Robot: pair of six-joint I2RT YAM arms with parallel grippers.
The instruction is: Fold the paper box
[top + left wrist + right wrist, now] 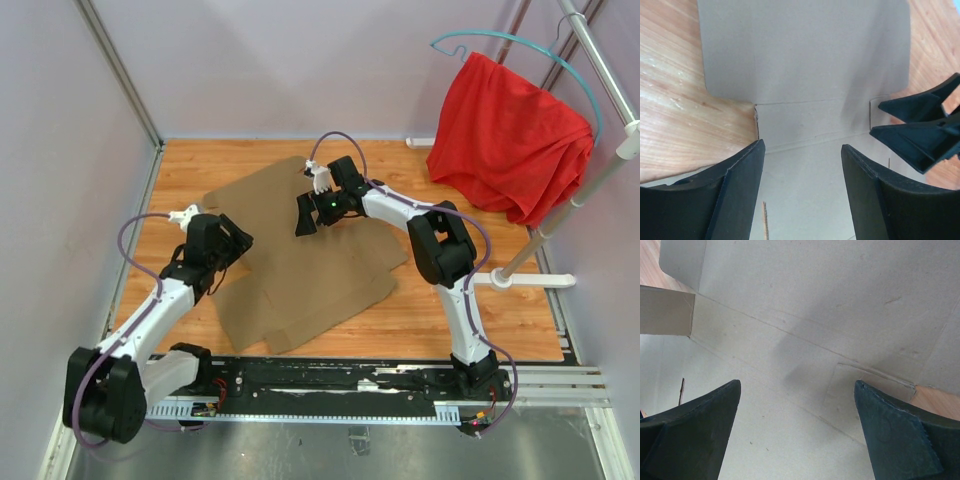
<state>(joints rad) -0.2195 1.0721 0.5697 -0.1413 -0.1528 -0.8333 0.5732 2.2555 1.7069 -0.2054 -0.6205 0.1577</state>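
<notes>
Table: wood top, arm bases bolted along the near edge.

Paper box: brown die-cut sheet lying open and flat on the table, centre-left, flaps spread to the far left and the near side; one small flap stands raised at the left edge; judged an early stage of folding.

Red cloth: hangs on a rack at far right, well apart from the sheet; no part of the job.

Right gripper: over the far half of the sheet, jaws spread wide, nothing between them; its wrist view shows bare cardboard and crease lines under the gap.

Left gripper: over the sheet's left part, jaws parted, empty; its wrist view shows a crease and a flap corner just ahead, and the right gripper's fingers close by at right.

Contact with the cardboard: none for the left gripper; cannot tell for the right.

Step in hand, as judged: both tools lining up on a crease before the next fold.

Next move calls for: one finger slipped under a flap edge at the table, a lift hinged along the scored line, the other tool pressing the base panel down so the sheet does not slide.
</notes>
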